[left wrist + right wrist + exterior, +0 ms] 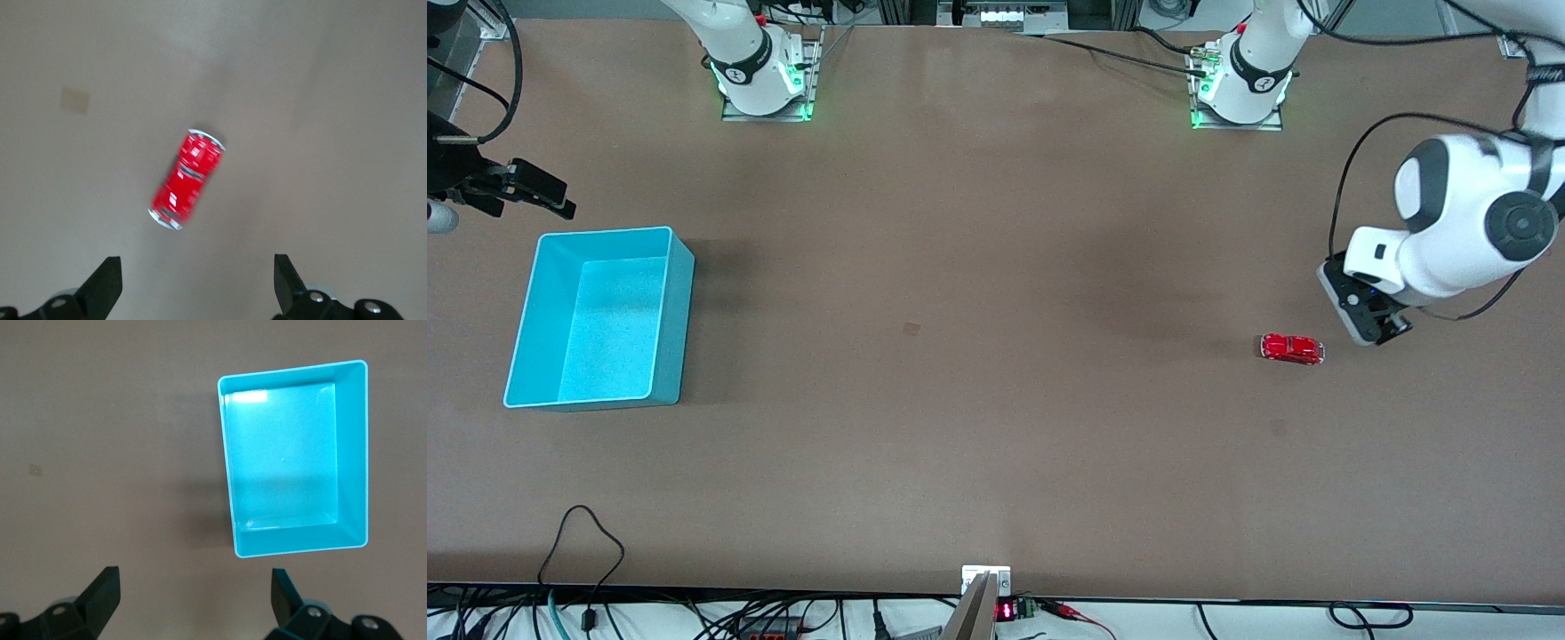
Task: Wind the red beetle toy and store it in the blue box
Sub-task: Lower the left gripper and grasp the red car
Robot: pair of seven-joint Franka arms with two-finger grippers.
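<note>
On the brown table [996, 373], nearest the front camera among the task's things, the red beetle toy [1291, 348] sits on its wheels toward the left arm's end, at about four o'clock from the table's centre. It lies lengthwise along the table, well apart from everything else, and nothing touches it.

Just above and beside it, at its two o'clock, hangs the left gripper [1387, 331], over bare table close to the car. In the left wrist view its fingers [103, 283] stand spread wide with nothing between them, and the toy [187, 180] shows ahead of them, angled, out on open tabletop.

Swinging across to nine o'clock from the centre: the blue box [596, 320] stands upright toward the right arm's end, mouth up, its speckled floor bare. The car and the box are well apart, about half the table's length between them.

At the box's eleven o'clock, the right gripper [538, 191] waits in the air by the table's edge. In the right wrist view its fingers [100, 593] are splayed apart, holding nothing, with the box [297, 460] in sight ahead.
</note>
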